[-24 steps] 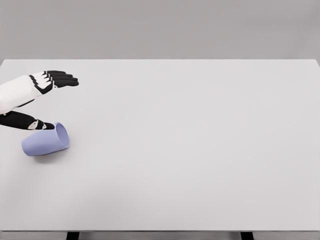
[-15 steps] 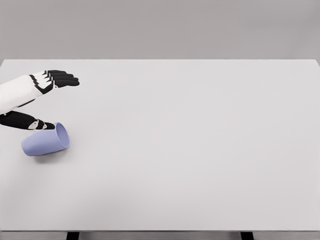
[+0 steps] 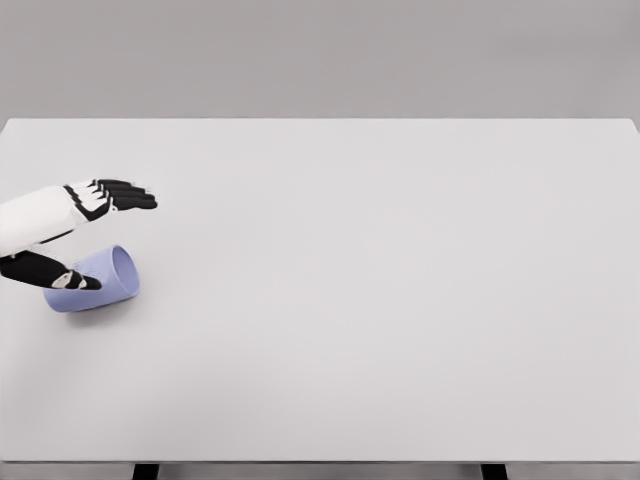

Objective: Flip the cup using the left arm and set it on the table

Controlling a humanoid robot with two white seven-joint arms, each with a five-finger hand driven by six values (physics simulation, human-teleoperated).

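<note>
We're looking at a small lavender-blue cup [image 3: 95, 280], smooth-walled and plastic-looking, lying on its side near the left end of the wide white table [image 3: 380, 300], its open mouth turned to the right of the picture. Just beyond the cup, and reaching in from the left, is the left hand [image 3: 70, 215]: white shell, black fingers [image 3: 125, 195] stretched out flat and close together over the table past the cup, while the dark thumb [image 3: 50, 272] hangs low across the cup's closed end. Nothing is gripped; the hand is spread wide, with the cup sitting in the gap between thumb and fingers, and we can't tell whether the thumb actually touches it. We'd judge the cup light and rigid, likely to roll or skid on that slick top if nudged. The best hold looks to be around the middle of the barrel, thumb on one side and fingers on the other, squeezing gently so it doesn't squirt free before it's tipped upright. No right arm shows anywhere.
</note>
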